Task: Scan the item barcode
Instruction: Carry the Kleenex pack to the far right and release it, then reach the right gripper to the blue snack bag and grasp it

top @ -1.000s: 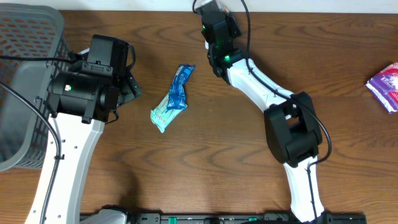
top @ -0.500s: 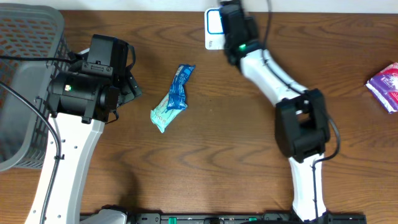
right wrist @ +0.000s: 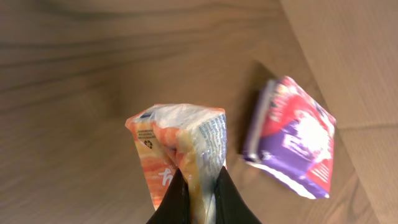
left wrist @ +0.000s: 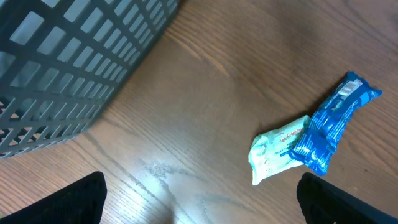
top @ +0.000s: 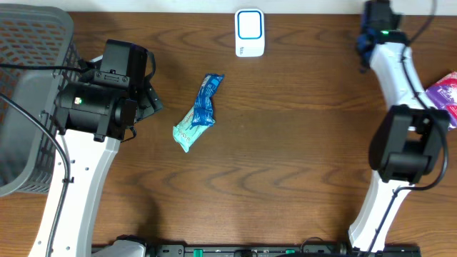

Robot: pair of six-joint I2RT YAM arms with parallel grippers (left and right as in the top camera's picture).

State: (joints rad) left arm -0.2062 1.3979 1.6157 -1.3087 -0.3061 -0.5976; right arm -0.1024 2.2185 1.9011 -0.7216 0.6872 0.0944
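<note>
One orange-and-white packet (right wrist: 177, 140) pinched in my right gripper (right wrist: 199, 186) — looks light, crinkly; I'd hold its seam; left gripper (left wrist: 202, 202) spread

**CAM SETUP: 1 FIXED, 2 ON WRISTS**

Overhead: straight down, far; whole worktop (top: 285, 143), both arms. L wrist: slants down past left hand (left wrist: 205, 202), mid-range; blue packet (left wrist: 333, 121) ahead, basket (left wrist: 62, 74) beside, both in overhead too. R wrist: v. close on orange packet (right wrist: 180, 149) in right hand (right wrist: 199, 193); purple packet (right wrist: 292, 137) beyond, shared w/ overhead.

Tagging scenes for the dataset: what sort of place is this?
Likely a mock checkout bench: white scanner on a wooden table, blue packet, orange packet in the right pincer, grey mesh basket.
</note>
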